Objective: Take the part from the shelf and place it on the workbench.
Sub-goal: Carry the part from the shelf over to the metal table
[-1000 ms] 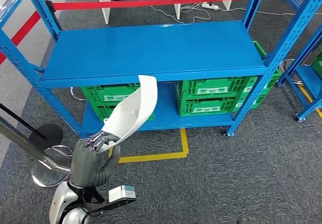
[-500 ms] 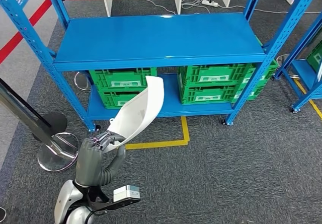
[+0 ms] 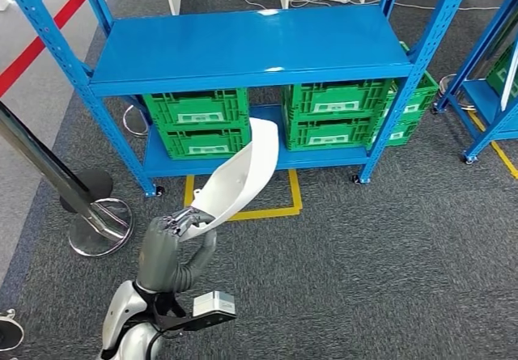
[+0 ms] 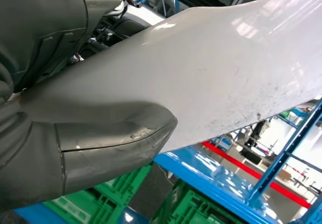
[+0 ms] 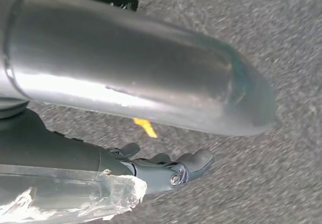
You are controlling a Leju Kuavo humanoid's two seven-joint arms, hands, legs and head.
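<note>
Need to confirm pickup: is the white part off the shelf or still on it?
Off. The left hand holds the white curved part above carpet, before the blue shelf.

Glossy white plastic part [image 3: 235, 180] (faintly speckled); painted blue metal shelf [image 3: 244, 44]; rough grey carpet [image 3: 396, 271]

I see four green crates [image 3: 198, 121] on the lowest level of the blue rack, two stacked toward its left end and two [image 3: 329, 113] toward its right end. On my screen yellow tape [image 3: 293, 202] marks the grey carpet [image 3: 396, 271] just in front. A red barrier belt [image 3: 36, 48] runs behind, and a chrome stanchion base [image 3: 100, 226] sits near the front left post. White cables [image 3: 305, 0] lie on the carpet behind the rack.
</note>
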